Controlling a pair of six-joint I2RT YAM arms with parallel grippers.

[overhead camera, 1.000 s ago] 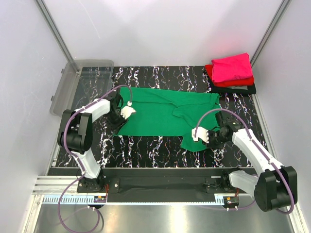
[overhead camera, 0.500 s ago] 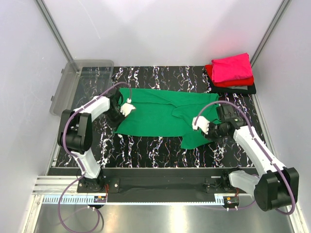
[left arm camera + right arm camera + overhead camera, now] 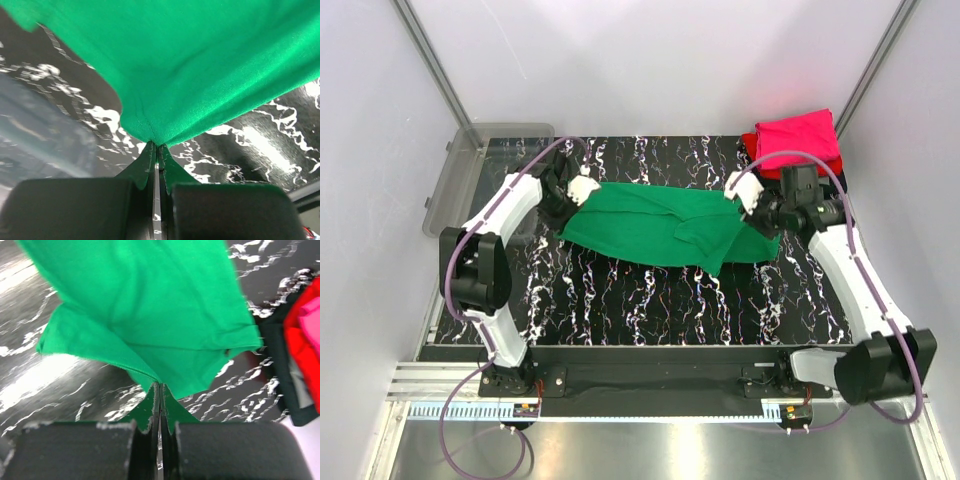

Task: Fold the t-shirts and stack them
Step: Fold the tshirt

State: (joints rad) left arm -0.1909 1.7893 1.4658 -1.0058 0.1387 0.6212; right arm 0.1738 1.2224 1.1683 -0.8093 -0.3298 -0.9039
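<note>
A bright green t-shirt (image 3: 655, 222) lies across the middle of the black marbled table, its near edge lifted and drawn toward the back. My left gripper (image 3: 582, 190) is shut on its left edge; in the left wrist view the cloth (image 3: 200, 65) fans out from the pinched tips (image 3: 156, 146). At the other end, my right gripper (image 3: 738, 190) is shut on the right edge, and green cloth (image 3: 150, 315) hangs from its tips (image 3: 160, 385). Folded t-shirts are stacked at the back right: magenta-pink (image 3: 798, 138) on top, red (image 3: 300, 340) and black (image 3: 277, 375) beneath.
A clear grey plastic bin (image 3: 470, 170) stands at the back left, on the table's left edge. White walls enclose the back and both sides. The folded stack sits close to my right gripper's wrist.
My left gripper closed on the green shirt's left edge. Both grippers then carried the shirt's near edge up and toward the back of the table, narrowing the spread cloth.
</note>
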